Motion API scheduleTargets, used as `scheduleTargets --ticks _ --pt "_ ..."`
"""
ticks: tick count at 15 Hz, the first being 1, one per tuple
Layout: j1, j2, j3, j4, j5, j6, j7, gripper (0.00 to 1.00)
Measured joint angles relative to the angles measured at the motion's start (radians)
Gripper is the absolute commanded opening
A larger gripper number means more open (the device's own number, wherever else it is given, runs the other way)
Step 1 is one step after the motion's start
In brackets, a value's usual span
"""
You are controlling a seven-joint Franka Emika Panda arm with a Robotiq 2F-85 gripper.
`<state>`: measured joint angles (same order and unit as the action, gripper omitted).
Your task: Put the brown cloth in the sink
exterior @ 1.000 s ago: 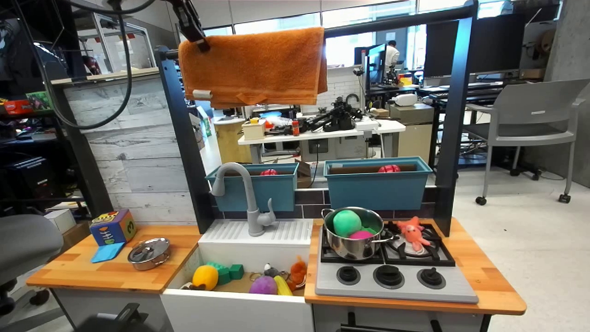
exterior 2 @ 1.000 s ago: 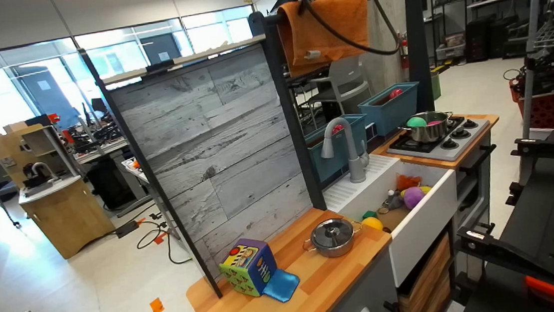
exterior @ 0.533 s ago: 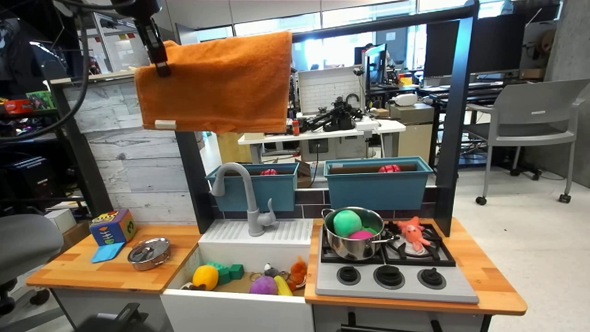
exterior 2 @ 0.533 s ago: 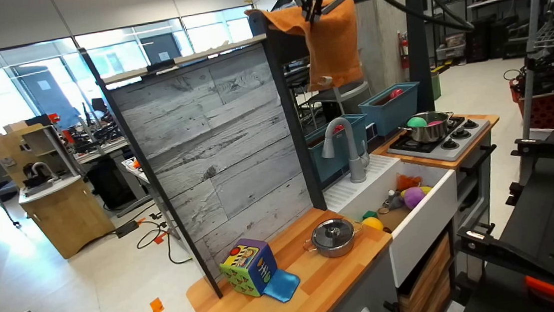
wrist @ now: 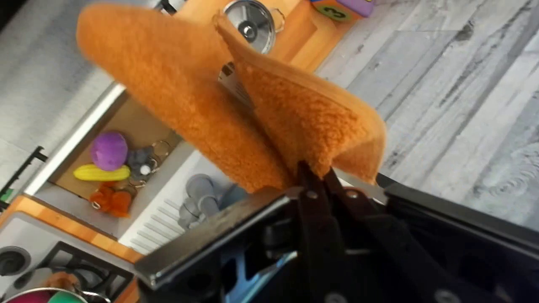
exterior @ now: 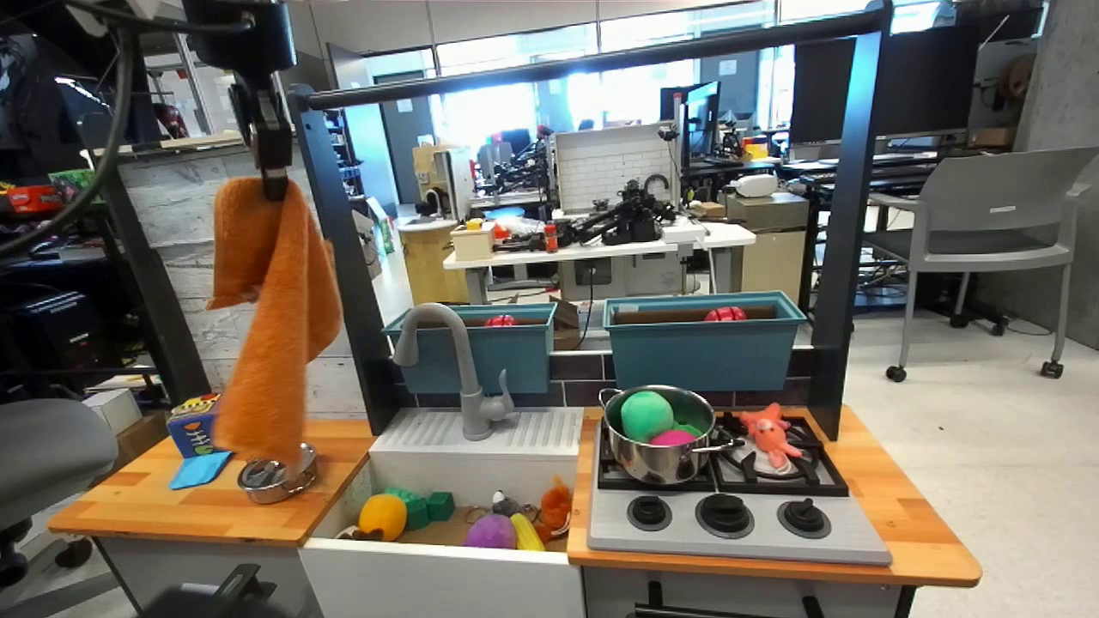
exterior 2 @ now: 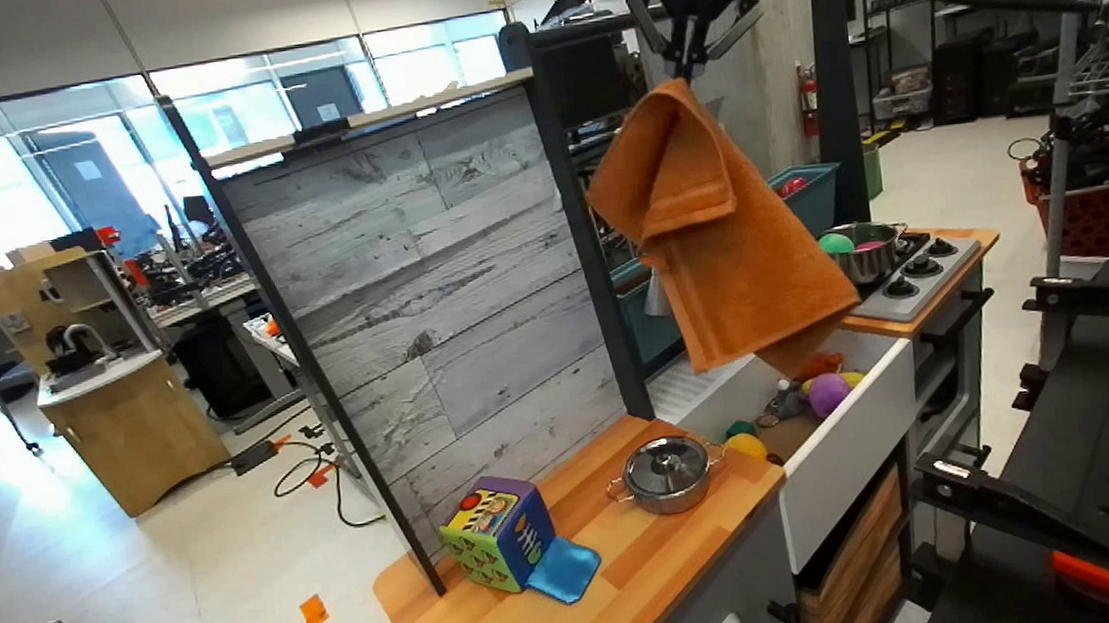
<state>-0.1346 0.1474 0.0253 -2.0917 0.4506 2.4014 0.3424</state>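
Pale wood-grain panelling (exterior 2: 432,292) rises behind the striped timber surface (exterior 2: 662,563). Tips close together, the end effector (exterior 2: 687,71) pinches the fuzzy brown cloth (exterior 2: 740,255), which hangs mid-air in soft, angular folds, outside the smooth, box-shaped white sink (exterior: 442,588), where a rounded purple toy (exterior: 491,530) lies.

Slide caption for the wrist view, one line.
The hand grips the cloth, with toys in the sink and a lidded pot on the counter.

Exterior views: sink (exterior: 442,584) from front; counter (exterior 2: 581,495) obliquely from end. Wrist view: downward, cloth (wrist: 202,113) close. All 3 share sink.
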Motion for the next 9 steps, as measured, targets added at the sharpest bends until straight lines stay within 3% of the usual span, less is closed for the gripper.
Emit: scheduleTargets --ticks 3,9 --pt "0.022 0.057 -0.027 0.029 -0.054 -0.057 0.067 0.01" --pt "0.066 0.206 -0.07 0.112 -0.113 -0.065 0.199 0.01"
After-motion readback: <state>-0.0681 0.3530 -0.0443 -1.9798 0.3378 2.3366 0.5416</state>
